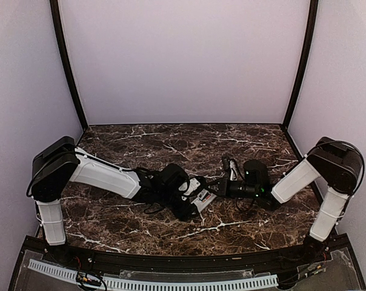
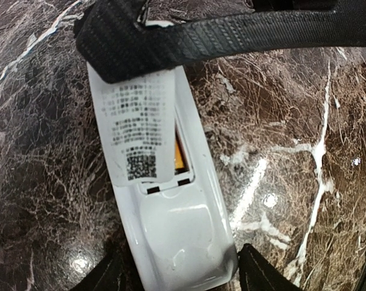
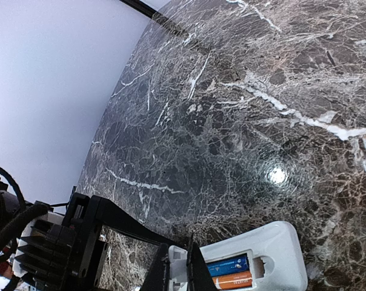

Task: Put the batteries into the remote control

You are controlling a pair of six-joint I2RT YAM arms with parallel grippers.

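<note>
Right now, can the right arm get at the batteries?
No: the right gripper is at the remote, right beside the batteries, but closed on the battery cover, which is in between.

White remote control (image 2: pixel 183 242), blue and orange batteries (image 3: pixel 228 267), brown marble table (image 1: pixel 171 139) (white veins)

My left arm (image 1: pixel 104 174) and right arm (image 1: pixel 295 180) wear white shells, black joint housings (image 1: pixel 53 170) and looping black cables (image 1: pixel 151 209).
</note>
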